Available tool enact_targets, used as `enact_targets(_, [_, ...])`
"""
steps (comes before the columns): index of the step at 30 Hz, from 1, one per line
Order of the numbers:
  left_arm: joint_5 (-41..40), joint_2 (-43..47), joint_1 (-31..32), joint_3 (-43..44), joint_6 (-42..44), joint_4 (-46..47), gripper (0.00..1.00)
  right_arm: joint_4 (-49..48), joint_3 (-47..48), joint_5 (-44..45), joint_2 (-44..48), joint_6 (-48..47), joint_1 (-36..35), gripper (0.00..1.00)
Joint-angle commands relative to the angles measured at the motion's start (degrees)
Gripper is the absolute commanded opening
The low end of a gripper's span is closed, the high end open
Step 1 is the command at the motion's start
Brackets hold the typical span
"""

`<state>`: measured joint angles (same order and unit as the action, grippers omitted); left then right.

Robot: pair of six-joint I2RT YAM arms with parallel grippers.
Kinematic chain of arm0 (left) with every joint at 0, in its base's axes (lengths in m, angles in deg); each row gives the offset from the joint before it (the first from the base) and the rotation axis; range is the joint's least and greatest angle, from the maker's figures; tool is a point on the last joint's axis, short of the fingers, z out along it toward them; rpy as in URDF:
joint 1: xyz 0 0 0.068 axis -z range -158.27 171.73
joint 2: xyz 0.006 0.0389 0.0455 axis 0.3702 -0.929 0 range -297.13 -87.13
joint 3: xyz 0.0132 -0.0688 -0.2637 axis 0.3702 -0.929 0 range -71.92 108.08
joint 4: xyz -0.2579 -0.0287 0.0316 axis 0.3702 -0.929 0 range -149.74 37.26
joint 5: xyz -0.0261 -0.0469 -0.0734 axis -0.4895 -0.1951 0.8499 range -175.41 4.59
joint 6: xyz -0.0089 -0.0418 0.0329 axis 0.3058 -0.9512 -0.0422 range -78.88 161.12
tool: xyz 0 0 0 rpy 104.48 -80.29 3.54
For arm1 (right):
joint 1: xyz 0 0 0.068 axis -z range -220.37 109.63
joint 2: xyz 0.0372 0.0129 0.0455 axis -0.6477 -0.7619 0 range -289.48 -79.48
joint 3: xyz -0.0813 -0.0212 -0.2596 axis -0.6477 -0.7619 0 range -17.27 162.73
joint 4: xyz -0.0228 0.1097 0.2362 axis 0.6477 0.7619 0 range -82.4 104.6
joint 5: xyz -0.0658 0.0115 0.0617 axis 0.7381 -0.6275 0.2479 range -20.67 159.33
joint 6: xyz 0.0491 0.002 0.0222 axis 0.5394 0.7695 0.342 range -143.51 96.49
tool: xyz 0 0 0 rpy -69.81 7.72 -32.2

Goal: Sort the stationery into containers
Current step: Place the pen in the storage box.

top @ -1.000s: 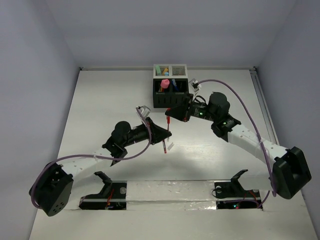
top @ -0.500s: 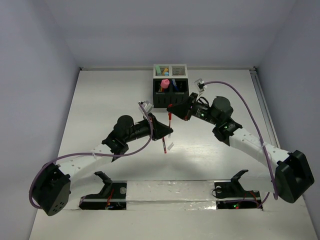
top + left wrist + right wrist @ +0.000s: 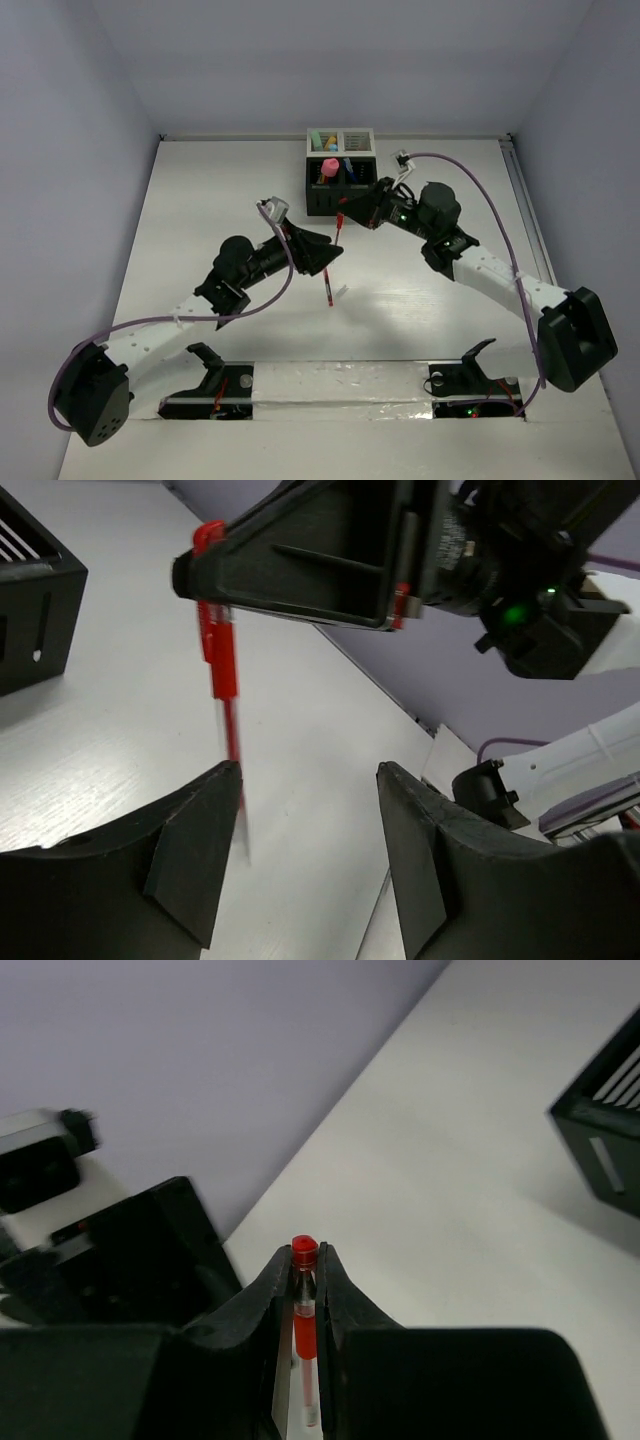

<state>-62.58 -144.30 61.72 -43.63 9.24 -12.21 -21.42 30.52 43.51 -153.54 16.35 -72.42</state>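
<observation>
Stationery containers, a black box [image 3: 325, 203] and a white box [image 3: 372, 140], stand joined at the upper middle of the white table [image 3: 200, 200] in the overhead view. A pink marker [image 3: 329, 166] is already upright in the black one. Just below them the two arms meet. The right gripper [image 3: 303, 1260] is clamped on a red pen [image 3: 218, 655] close to its cap end, and the pen hangs nearly upright above the table. The left gripper [image 3: 308, 775] has its fingers apart around the lower barrel; whether one touches it, I cannot tell. I judge the pen light, stiff and smooth, so a pinch at one end may let it swing; a hold nearer the middle seems safer.
</observation>
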Motion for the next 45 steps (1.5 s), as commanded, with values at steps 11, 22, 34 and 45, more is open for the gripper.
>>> enact_targets(11, [-9.9, 8.2, -0.3, -4.8, 6.3, -0.3, 0.67, 6.8, 17.4, 7.9, -10.1, -7.3, 13.1, 0.00])
enact_targets(22, [-12.9, 5.0, -0.3, -5.6, 8.3, -1.4, 0.65, 14.0, 37.5, 21.1, -24.9, -23.9, 13.6, 0.00])
enact_targets(34, [-13.1, 2.2, -0.3, -5.2, 8.1, -0.8, 0.65, 14.1, 40.3, 8.4, -34.1, -30.0, 13.6, 0.00])
enact_targets(45, [-14.5, 2.4, -0.3, -5.4, 8.2, -1.1, 0.73, 17.1, 42.1, 7.4, -34.2, -29.2, 13.1, 0.54])
